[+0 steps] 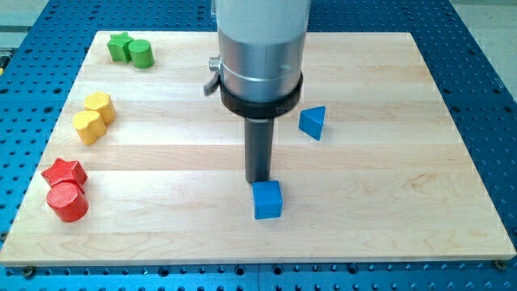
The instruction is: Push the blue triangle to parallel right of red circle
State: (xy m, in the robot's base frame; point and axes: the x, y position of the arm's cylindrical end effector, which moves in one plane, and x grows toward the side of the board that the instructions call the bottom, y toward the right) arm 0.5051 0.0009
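The blue triangle (313,122) lies right of the board's middle. The red circle (67,202) stands near the view's bottom left, touching a red star (64,172) just above it. My tip (258,179) rests near the board's middle, against the top left of a blue cube (267,200). The tip is below and to the left of the blue triangle, apart from it, and far to the right of the red circle.
A green star (120,47) and a green cylinder (140,53) sit at the top left. Two yellow blocks (100,107) (87,126) touch each other at the left. The wooden board (388,202) lies on a blue perforated table.
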